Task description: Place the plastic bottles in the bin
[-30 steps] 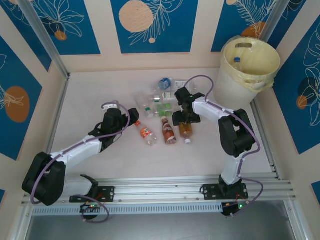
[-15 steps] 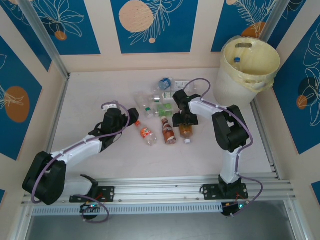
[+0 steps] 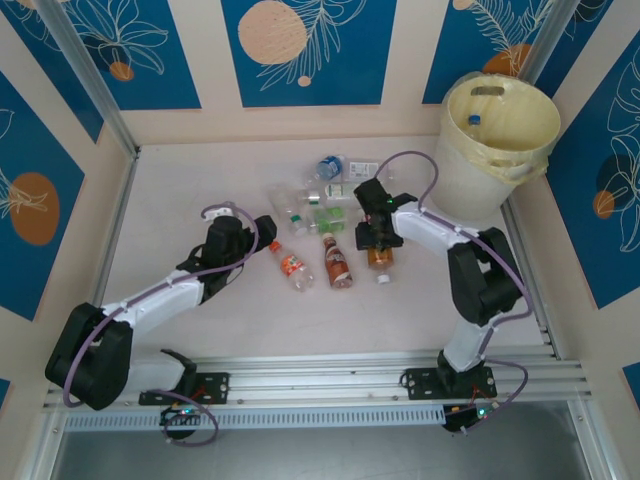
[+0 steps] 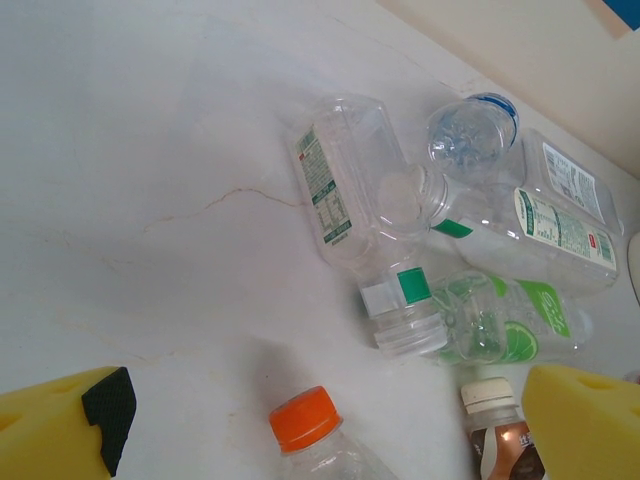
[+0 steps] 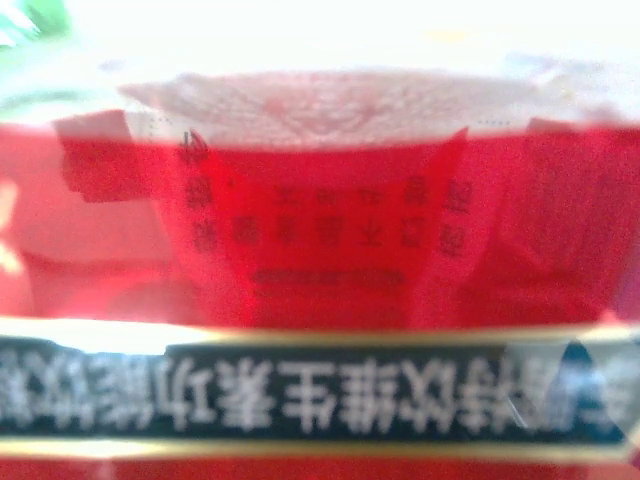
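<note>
Several plastic bottles (image 3: pixel 312 205) lie in a cluster mid-table. My right gripper (image 3: pixel 378 238) sits over an amber bottle with a red label (image 3: pixel 381 260), shut on it; that label (image 5: pixel 320 230) presses close to the right wrist camera and hides the fingers. An orange-capped bottle (image 3: pixel 292 267) and a brown bottle (image 3: pixel 338 262) lie just left of it. My left gripper (image 3: pixel 262 232) stands open by the orange cap (image 4: pixel 305 418), its yellow fingers (image 4: pixel 60 425) wide on either side. The cream bin (image 3: pixel 470 185) stands at the far right with one blue-capped bottle (image 3: pixel 474 120) inside.
Clear bottles with green labels (image 4: pixel 335 180) and a blue-capped one (image 4: pixel 470 130) lie ahead of the left gripper. Walls close the table at the back and sides. A metal rail (image 3: pixel 330 375) runs along the near edge.
The right gripper came down over the red-labelled bottle and closed; gripper and bottle then shifted slightly right. The left arm has not moved.
</note>
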Action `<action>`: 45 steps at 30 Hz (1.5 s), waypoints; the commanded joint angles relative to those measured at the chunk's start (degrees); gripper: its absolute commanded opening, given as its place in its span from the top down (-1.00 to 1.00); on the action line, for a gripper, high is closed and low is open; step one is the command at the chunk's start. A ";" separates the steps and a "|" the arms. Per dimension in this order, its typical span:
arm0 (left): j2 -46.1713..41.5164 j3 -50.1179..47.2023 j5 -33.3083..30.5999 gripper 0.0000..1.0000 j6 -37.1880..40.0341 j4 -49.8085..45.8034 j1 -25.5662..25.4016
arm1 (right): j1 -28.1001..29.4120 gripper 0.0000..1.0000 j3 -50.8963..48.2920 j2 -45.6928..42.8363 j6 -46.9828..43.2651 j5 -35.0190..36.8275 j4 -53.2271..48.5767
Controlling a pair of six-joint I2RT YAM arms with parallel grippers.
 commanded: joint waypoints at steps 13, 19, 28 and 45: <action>1.18 -0.81 0.24 -1.00 -1.97 2.08 1.12 | -4.45 0.12 -9.03 -21.13 -5.04 -0.34 16.35; 1.64 -0.74 0.85 -1.00 -2.59 2.27 1.12 | -10.17 0.13 -12.81 -27.32 -0.59 -6.52 24.35; 0.76 -1.14 0.90 -1.00 -2.57 2.03 1.37 | -16.02 0.12 -14.16 -37.30 -4.79 -7.26 42.80; -0.94 -3.51 1.30 -1.00 -3.59 3.85 2.09 | -27.91 0.14 19.20 -18.22 -23.79 7.02 39.92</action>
